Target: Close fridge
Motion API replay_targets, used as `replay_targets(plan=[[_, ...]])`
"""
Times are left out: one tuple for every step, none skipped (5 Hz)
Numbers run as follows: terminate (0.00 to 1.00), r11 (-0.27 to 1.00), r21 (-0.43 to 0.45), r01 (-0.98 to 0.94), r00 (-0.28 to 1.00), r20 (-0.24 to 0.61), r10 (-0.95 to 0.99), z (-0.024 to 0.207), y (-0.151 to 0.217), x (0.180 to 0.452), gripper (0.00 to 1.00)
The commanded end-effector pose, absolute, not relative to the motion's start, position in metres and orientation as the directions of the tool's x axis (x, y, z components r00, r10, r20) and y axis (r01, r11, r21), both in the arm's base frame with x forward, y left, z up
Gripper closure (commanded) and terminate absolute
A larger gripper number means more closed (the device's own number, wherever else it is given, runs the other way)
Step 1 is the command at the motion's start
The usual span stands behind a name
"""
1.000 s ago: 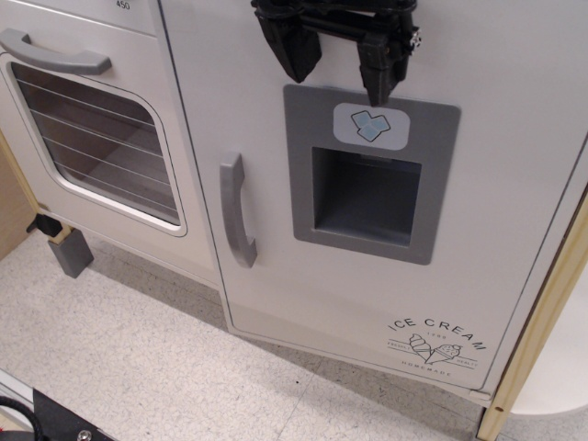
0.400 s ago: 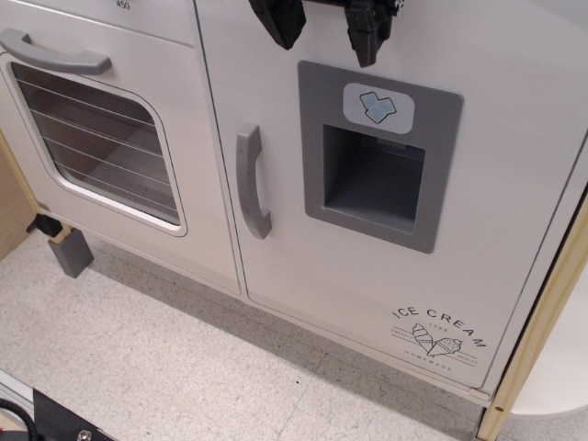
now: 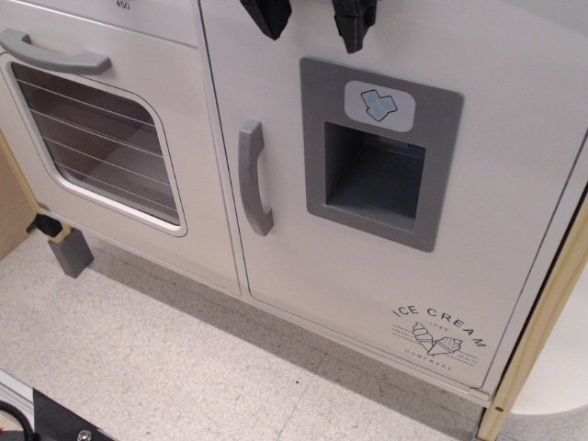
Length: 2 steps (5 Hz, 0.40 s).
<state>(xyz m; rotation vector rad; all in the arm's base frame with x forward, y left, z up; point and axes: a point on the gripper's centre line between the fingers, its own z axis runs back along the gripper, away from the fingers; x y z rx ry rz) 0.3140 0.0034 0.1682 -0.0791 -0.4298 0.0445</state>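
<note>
The white fridge door [image 3: 303, 266] fills the middle and right of the view. It has a grey vertical handle [image 3: 254, 177], a grey recessed ice-dispenser panel [image 3: 378, 152] and an "ICE CREAM" print with a cone drawing [image 3: 439, 337]. Its left edge lies close against the oven section, with only a thin seam showing. My black gripper [image 3: 312, 20] is at the top edge, above the dispenser panel. Only its two fingertips [image 3: 352, 26] show, spread apart and holding nothing. I cannot tell whether they touch the door.
The white oven door [image 3: 101, 138], with a wire-lined window and a horizontal grey handle [image 3: 55, 55], stands to the left of the fridge. A grey block [image 3: 71, 251] sits on the speckled floor [image 3: 165, 367]. A light wooden post [image 3: 542, 312] runs down the right side.
The fridge door has swung right and inward until its left edge meets the oven section. My gripper has risen toward the top edge of the view, and less of it shows.
</note>
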Motion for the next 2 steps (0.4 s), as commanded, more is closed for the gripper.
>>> replay_targets(plan=[[0.0, 0.998, -0.055, -0.01, 0.906, 0.423, 0.032, 0.1902, 0.0087, 0.3059, 0.0], [1.0, 0.998, -0.055, -0.01, 0.906, 0.423, 0.032, 0.1902, 0.0087, 0.3059, 0.0]])
